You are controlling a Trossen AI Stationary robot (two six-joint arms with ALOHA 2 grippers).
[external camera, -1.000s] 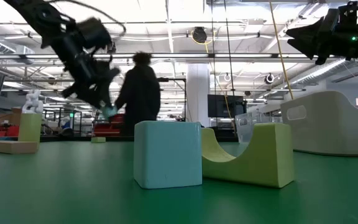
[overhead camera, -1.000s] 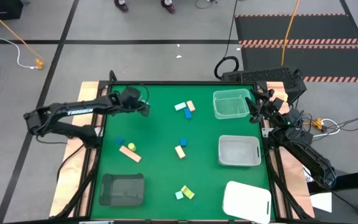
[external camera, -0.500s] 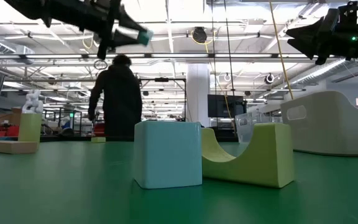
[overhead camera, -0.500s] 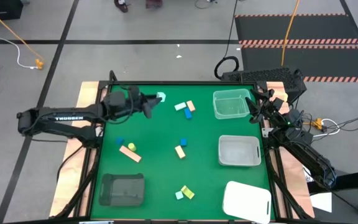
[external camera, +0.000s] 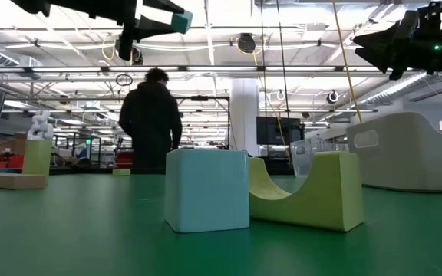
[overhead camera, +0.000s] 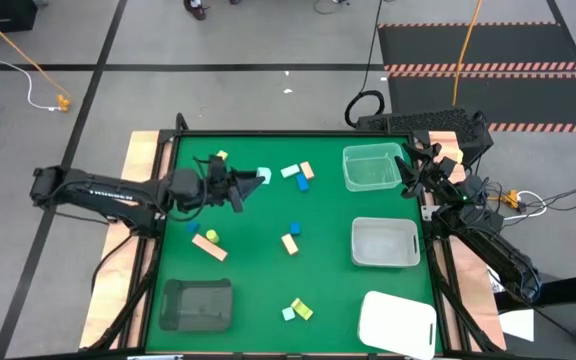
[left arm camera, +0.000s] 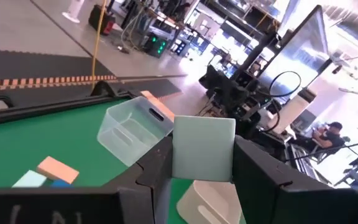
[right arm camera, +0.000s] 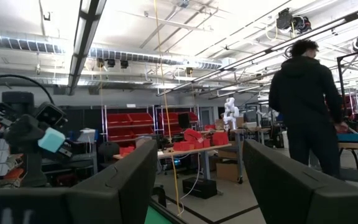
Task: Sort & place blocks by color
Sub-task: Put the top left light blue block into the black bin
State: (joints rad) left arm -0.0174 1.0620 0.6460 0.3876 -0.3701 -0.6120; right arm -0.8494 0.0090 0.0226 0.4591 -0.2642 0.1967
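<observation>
My left gripper [overhead camera: 252, 180] hovers above the mat's far-left part, shut on a mint green block [overhead camera: 261, 177], which also shows in the left wrist view [left arm camera: 202, 149] and high in the low view [external camera: 179, 21]. Loose blocks lie flat on the green mat: a mint, tan and blue group [overhead camera: 298, 172], a blue and tan pair [overhead camera: 291, 238], a tan bar with a yellow piece [overhead camera: 208, 245], and a mint and yellow pair [overhead camera: 296, 310]. My right gripper [overhead camera: 408, 170] waits open at the far right edge, its fingers wide apart around nothing [right arm camera: 197, 180]. My left gripper pinches the mint block's two opposite side faces [left arm camera: 179, 155] between its two fingers [left arm camera: 157, 171]. The fingers lie level and point toward the table's right side. The block stands out past the fingertips, lifted clear of the mat.
A clear tray [overhead camera: 371, 167] and a second pale tray [overhead camera: 385, 242] stand on the right, a white tray [overhead camera: 398, 322] at the near right, a dark tray [overhead camera: 197, 303] at the near left. A person [external camera: 150, 119] stands beyond the table.
My left gripper has risen from the mat's far left corner with the mint block, swung toward the table's right and then its near edge, and tipped from pointing down to level. The block has gone from low over the mat to well clear of it.
</observation>
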